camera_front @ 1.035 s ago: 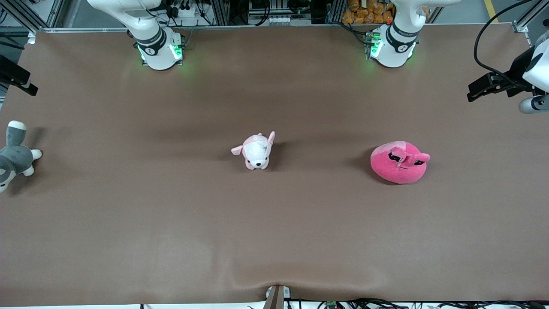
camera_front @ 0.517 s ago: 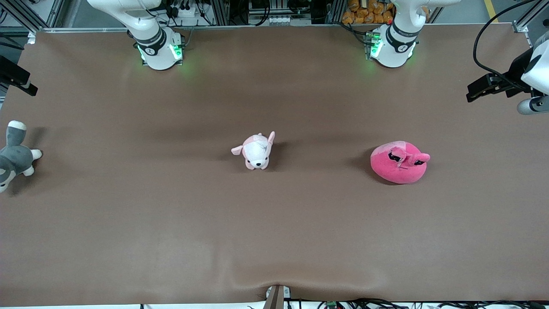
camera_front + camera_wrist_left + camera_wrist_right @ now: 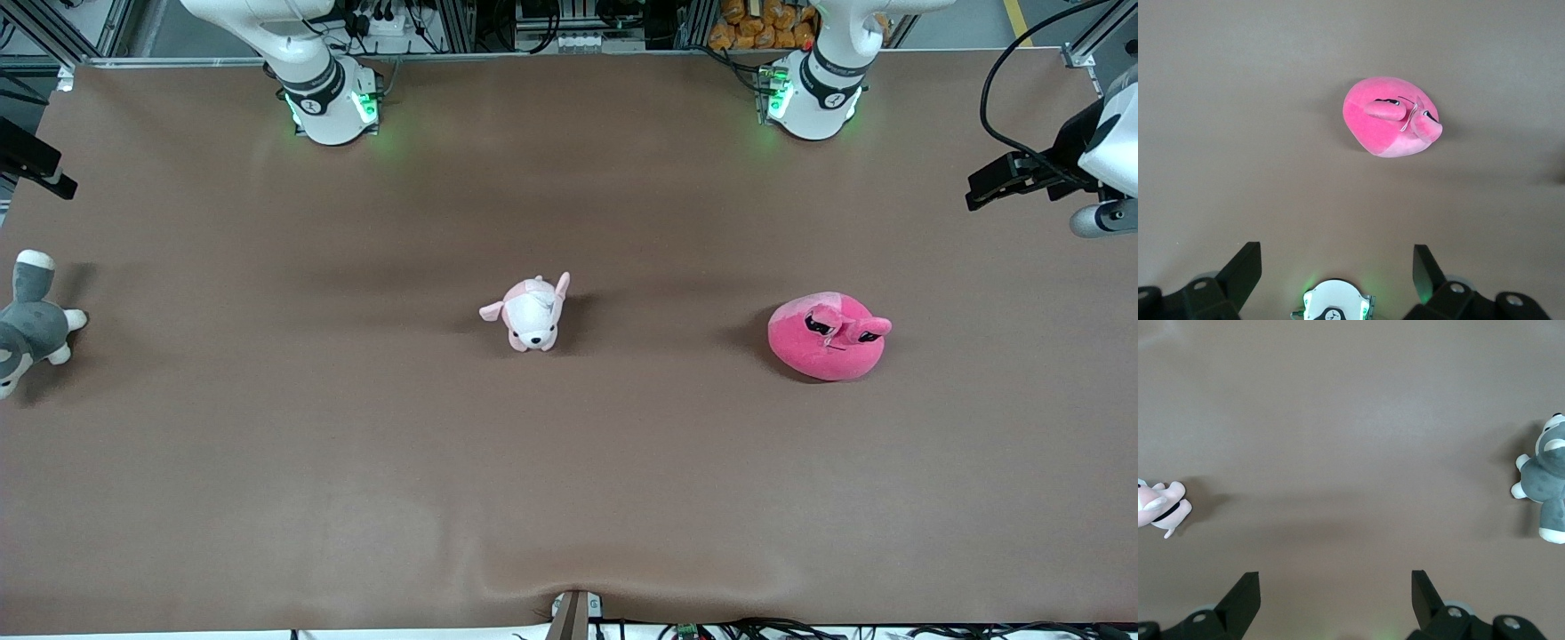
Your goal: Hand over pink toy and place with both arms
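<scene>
My left tool hangs high over the table with its fingers spread wide and nothing between them. My right tool is the same, wide apart and empty, up over the right arm's end; that arm waits for now.

The pink toy lies on the table toward the left arm's end, in front of the left base and nearer the front camera than it, stalks up with the eye patches showing. Nothing touches it. The puppy sits mid-table, well apart from it. The grey plush is at the right arm's end, by the table edge.

Step in hand, as I judge it: left arm reaches down for the pink toy. Nothing grasped yet, task barely begun.

To do it well:
- Centre the left tool over the body before dropping; in the left wrist view the toy sits off the midline between my fingers.
- Straddle the rounded body, not the stalks; the stalks look floppy and would likely slip.
- Pinch to one side of the body so bare plush is left for the right tool at handover.
- Go low enough to bite well into the plush, which will likely squash.
</scene>
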